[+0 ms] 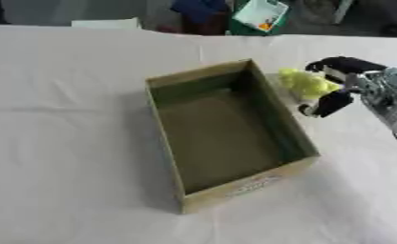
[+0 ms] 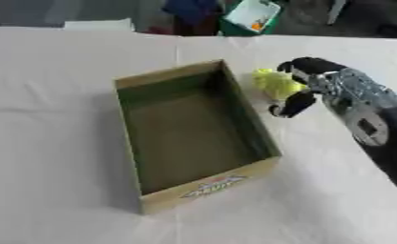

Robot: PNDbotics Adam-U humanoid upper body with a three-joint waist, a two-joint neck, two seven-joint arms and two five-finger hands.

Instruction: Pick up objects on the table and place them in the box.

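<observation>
Right hand is open around a yellow object, fingers above and thumb below it, just outside the right wall of the cardboard box. I cannot make out what the object is beyond a soft, crumpled yellow shape. It sits near the far right corner of the box, close to the rim, still on the white tablecloth. The box is open at the top and looks empty inside. Left hand is not in view.

Judgement: the step in hand is carrying the yellow object over the wall and dropping it in. I see no other loose objects on the cloth, so this may be the last one.

Notes to self for doing it well:
- Once the grip is closed, raise the hand until the object and the thumb are both above the rim before any move left; the thumb hangs lowest and would catch the wall first.
- Travel left until the object is over the box floor, not over the wall edge.
- Uncurl the fingers only there.
- The box looks light; a knock on the wall could shift it on the cloth.
</observation>
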